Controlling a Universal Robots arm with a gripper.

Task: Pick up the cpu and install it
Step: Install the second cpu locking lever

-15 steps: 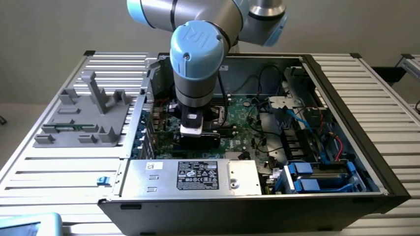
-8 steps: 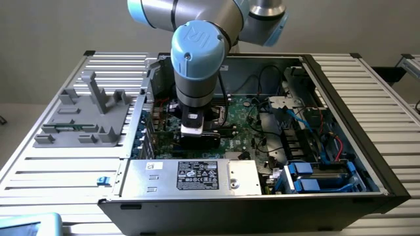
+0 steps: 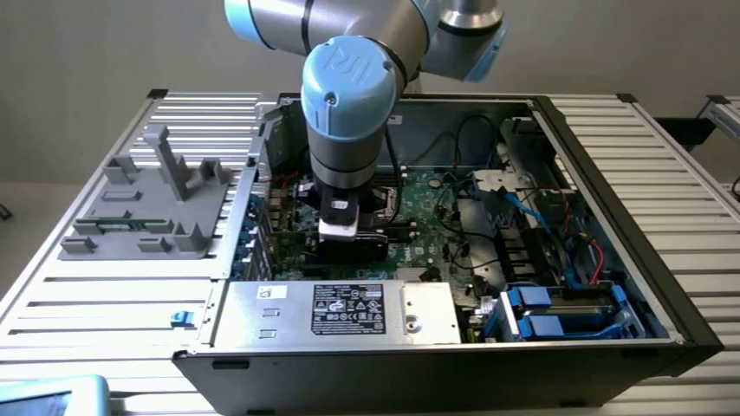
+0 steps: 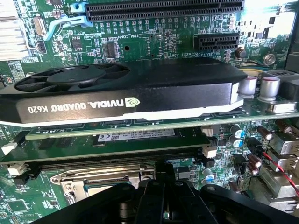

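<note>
Slatted metal tabletop carries an open computer case, with a grey plastic fixture just beside it toward the exterior view's left. Inside the case lies a green motherboard, a silver power supply along the near wall and blue-tabbed drive bays toward the exterior view's right.

The arm reaches straight down into the case, and the gripper sits low over the board. Its jaws are closed together; nothing sits between them. In the wrist view the gripper hangs just above the metal-framed socket, with the black graphics card standing in its slot beyond and a memory stick between the two.

I cannot make out the cpu with any certainty: the socket's middle is mostly hidden behind the gripper, and it may be there.

By its nature such a chip should be light, stiff and thin, with a smooth metal top that could slip. Its underside contacts are fragile, so the sensible hold is on two opposite edges, kept level.
</note>
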